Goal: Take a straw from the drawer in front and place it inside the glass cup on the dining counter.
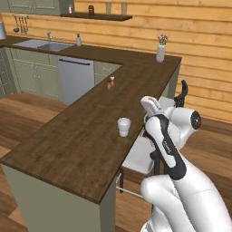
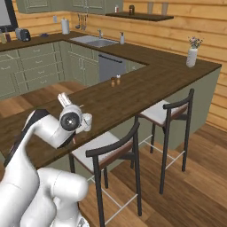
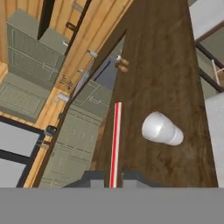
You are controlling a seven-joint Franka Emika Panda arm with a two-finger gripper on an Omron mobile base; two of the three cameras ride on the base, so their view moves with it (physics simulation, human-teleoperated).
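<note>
Your jaws [image 3: 114, 180] are clenched on the straw [image 3: 116, 140]. In the hand view it sticks straight out from between the two dark tips, and it looks pale with a red stripe. The cup [image 1: 123, 126] stands upright on the brown desk [image 1: 68, 140], near the edge where your arm is. In the hand view the cup [image 3: 162, 129] sits just to the right of the straw, and they are not touching.

I think you are at the step of bringing the straw over to the cup. To do it well, move the straw sideways until its far tip is right above the open mouth of the cup. Then tip the straw so it points down, and lower it slowly. The cup is small and light, so a bump on its rim could knock it over. Let go only when the tip is well inside. The straw is much longer than the cup, so it will probably lean on the rim.

Count with me: one straw, one cup, two stools [image 2: 116, 150] beside the desk, one white vase [image 1: 161, 52] far away at the corner, and two little brown shakers [image 1: 110, 83] in the middle.
</note>
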